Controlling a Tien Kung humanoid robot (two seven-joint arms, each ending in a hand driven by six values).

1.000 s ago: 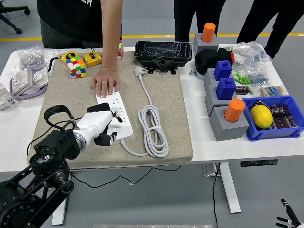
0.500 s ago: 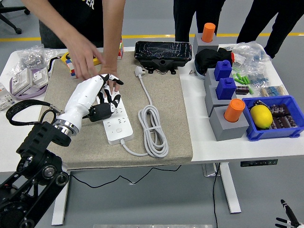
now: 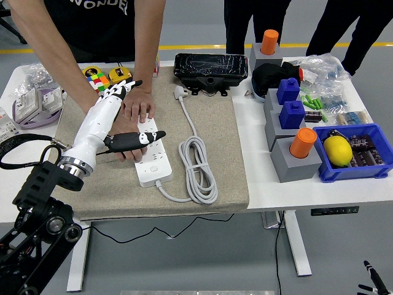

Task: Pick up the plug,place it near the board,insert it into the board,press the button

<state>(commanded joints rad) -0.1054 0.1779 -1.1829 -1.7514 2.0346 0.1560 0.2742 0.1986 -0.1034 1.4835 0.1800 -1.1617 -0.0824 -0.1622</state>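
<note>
I see the white plug (image 3: 180, 92) lying loose on the grey mat (image 3: 215, 129), at about one o'clock from the power strip (image 3: 151, 161). My left hand (image 3: 110, 110) hovers over the strip, fingers spread, holding nothing. A person's two hands (image 3: 139, 106) press the strip.

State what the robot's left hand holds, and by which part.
Nothing. The left hand is open, fingers stretched out above the power strip. A person's hands press on the strip. The plug lies untouched.
</note>
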